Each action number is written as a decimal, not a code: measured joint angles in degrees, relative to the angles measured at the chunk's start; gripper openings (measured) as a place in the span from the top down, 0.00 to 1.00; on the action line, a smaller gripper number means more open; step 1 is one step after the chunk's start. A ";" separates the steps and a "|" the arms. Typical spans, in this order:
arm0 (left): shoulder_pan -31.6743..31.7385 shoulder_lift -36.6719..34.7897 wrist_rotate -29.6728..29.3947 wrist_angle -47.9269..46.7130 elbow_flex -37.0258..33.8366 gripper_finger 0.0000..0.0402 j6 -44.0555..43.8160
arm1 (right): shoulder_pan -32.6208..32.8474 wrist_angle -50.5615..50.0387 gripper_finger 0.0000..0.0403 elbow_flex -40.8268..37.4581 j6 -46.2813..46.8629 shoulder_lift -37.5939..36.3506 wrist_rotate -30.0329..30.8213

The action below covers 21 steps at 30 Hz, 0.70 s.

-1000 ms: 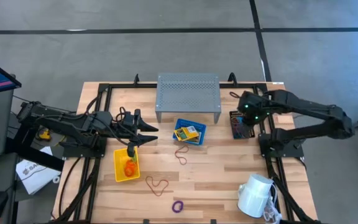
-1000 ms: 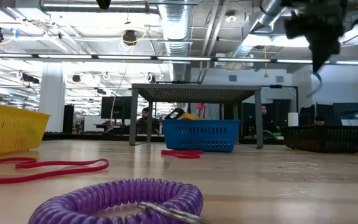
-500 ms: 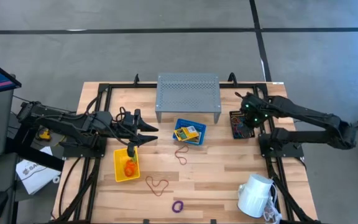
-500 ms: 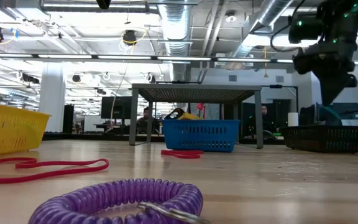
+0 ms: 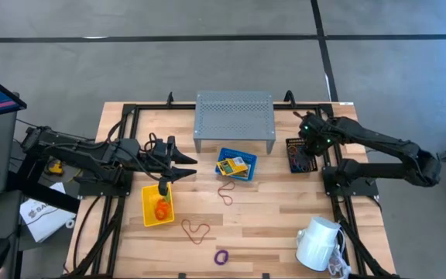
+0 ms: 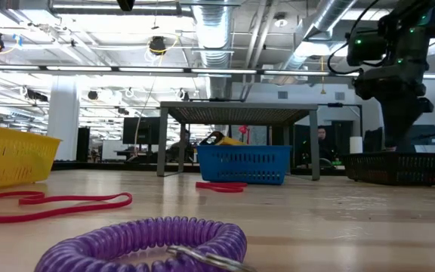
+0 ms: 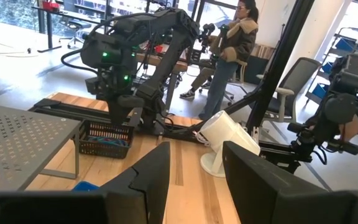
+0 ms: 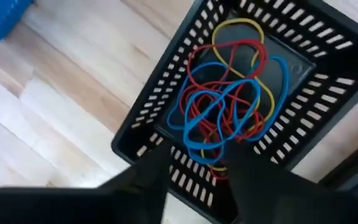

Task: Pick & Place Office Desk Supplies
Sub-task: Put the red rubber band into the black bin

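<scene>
High view clock: 12 is the table [image 5: 277, 209] edge by the grey riser [image 5: 234, 115], 6 is the near edge.
Purple loop [image 5: 221, 256]: nearest thing, at 6 o'clock, lying flat; it is a curly coil in the low view.
White lamp-like cylinder: near the 5 o'clock corner, tilted on its round base.
Red loop [image 5: 195, 229]: just past the purple loop, flat and wavy; its long way runs from 10 to 4.
Yellow bin [image 5: 150, 213]: at 8 o'clock, long way from 12 to 6, with something orange inside.
Second red loop [image 5: 225, 192]: near the middle, flat, between the red loop and the blue bin.
Blue bin [image 5: 252, 160]: past the middle toward 12, turned a little, long way about 9 to 3; yellow packets [image 5: 235, 164] lie in it.
Left arm: held high and level, reaching in from 9 o'clock toward the middle.
Left gripper [image 5: 184, 166]: points to 3 o'clock, above the table just past the yellow bin's far end; fingers spread apart, holding nothing.
Black mesh bin [image 5: 291, 155]: at 2 o'clock, long way from 12 to 6; blue, red and yellow loops [image 8: 225, 109] are tangled inside.
Right arm: comes in from 3 o'clock, bent, wrist turned down.
Right gripper [image 5: 310, 138]: points down over the far end of the black mesh bin; fingers [image 8: 148, 180] apart, nothing between them.
Riser: at 12 o'clock, farthest back, long way from 9 to 3.
</scene>
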 joint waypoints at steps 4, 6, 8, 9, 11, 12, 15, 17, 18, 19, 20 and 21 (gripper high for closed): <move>0.00 0.00 0.00 0.00 0.00 0.64 -0.90 | -0.65 -0.02 0.53 0.00 2.63 -0.23 -0.01; 0.00 0.00 -0.01 0.00 0.00 0.64 -0.90 | -0.17 0.72 0.51 0.00 2.78 -1.14 -0.59; 0.00 0.00 -0.02 0.00 0.00 0.64 -0.95 | 0.99 2.97 0.51 0.04 3.34 -2.78 -2.81; 0.00 0.00 0.00 -0.02 0.00 0.64 -1.15 | 1.79 4.22 0.52 0.28 3.77 -3.81 -3.93; 0.00 0.04 1.16 -0.02 0.00 0.64 -1.08 | 3.97 7.35 0.54 1.42 5.34 -5.80 -4.70; 0.00 0.47 1.79 0.18 0.00 0.64 -0.81 | 5.34 8.94 0.56 2.17 6.13 -6.80 -4.69; 0.00 2.40 2.16 -0.29 -0.02 0.64 -0.75 | 9.77 14.71 0.61 4.51 8.52 -9.34 -4.66; 0.00 3.91 2.16 0.06 -0.02 0.64 -0.88 | 13.25 17.85 0.64 6.39 9.20 -9.96 -4.62; 0.00 4.60 2.16 -0.04 -0.02 0.64 -0.88 | 15.06 18.91 0.66 7.36 9.47 -9.86 -4.52; 0.00 5.25 2.16 -0.02 -0.02 0.64 -0.88 | 17.05 19.94 0.68 8.23 9.65 -9.57 -4.37; 0.00 5.78 2.16 -0.06 -0.02 0.64 -0.88 | 19.15 20.99 0.69 9.15 9.91 -9.01 -4.09; 0.00 6.20 2.17 -0.04 -0.02 0.64 -0.88 | 21.29 21.98 0.71 10.06 9.92 -8.31 -3.58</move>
